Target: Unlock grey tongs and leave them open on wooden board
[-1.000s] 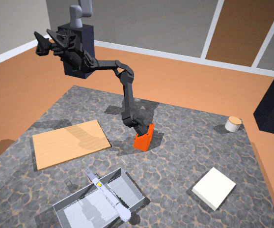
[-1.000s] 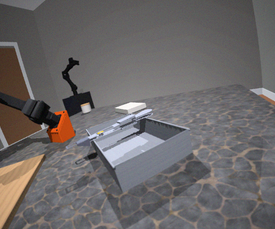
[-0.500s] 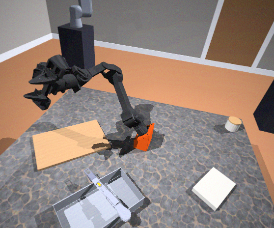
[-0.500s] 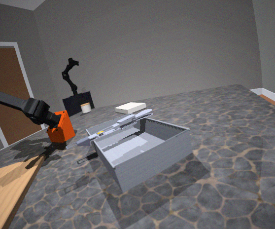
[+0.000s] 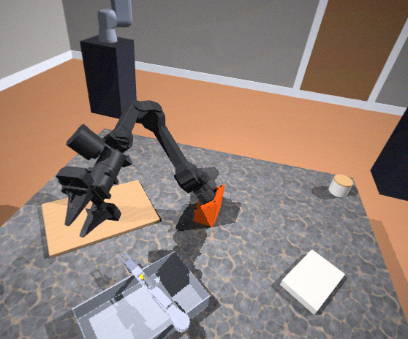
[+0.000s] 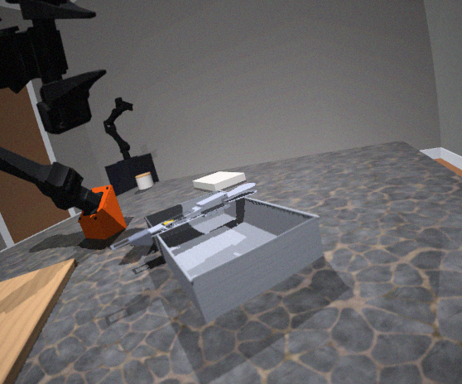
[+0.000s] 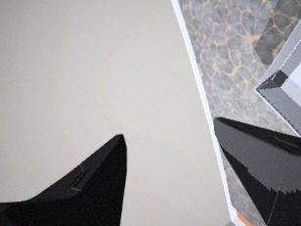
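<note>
The grey tongs (image 5: 161,297) (image 6: 211,202) lie shut across the roasting tin (image 5: 199,284) (image 6: 261,273), which also shows at the right of the wrist view (image 7: 282,104). Their narrow end sticks out over the rim on the wooden board's side, with a yellow part (image 5: 142,277) (image 6: 168,223) near that rim. Their broad rounded end reaches over the opposite side. My gripper (image 5: 75,229) (image 6: 100,43) (image 7: 169,132) is open and empty. It hangs in the air, apart from the tongs, and covers part of the wooden board (image 5: 135,204) (image 6: 37,290) in the top view.
The orange arm base (image 5: 208,213) (image 6: 105,221) stands beyond the tin, to the right of the board in the top view. A white block (image 5: 312,277) (image 6: 219,180) lies right of the tin there. A white jar with a tan lid (image 5: 341,187) (image 6: 144,181) stands near the far right corner.
</note>
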Tool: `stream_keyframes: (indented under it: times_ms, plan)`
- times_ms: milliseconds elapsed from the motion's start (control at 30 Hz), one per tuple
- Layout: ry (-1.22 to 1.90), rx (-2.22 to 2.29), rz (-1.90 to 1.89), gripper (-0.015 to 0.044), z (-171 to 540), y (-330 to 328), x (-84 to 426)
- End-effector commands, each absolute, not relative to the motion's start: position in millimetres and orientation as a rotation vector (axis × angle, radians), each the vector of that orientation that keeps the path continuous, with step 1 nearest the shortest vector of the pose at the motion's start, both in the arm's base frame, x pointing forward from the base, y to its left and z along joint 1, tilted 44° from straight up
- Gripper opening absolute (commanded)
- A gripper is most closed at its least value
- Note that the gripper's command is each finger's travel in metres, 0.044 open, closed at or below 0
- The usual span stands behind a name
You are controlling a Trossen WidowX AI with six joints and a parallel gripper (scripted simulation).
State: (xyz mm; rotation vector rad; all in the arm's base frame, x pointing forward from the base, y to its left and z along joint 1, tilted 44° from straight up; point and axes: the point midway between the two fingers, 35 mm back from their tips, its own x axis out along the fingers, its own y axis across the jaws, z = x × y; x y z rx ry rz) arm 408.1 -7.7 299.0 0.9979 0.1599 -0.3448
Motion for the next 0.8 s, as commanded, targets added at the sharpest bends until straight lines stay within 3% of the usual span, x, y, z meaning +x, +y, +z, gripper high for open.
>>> stream_keyframes:
  times_ms: [0, 467, 767]
  plan:
    - [0.229, 1.155, -0.631, 0.0260, 222.6, -9.4, 409.5]
    - [0.000, 1.201, -1.222, 0.0260, 93.3, -19.4, 362.7]
    - [-0.274, 1.098, -1.300, 0.0260, 61.2, -23.5, 331.9]
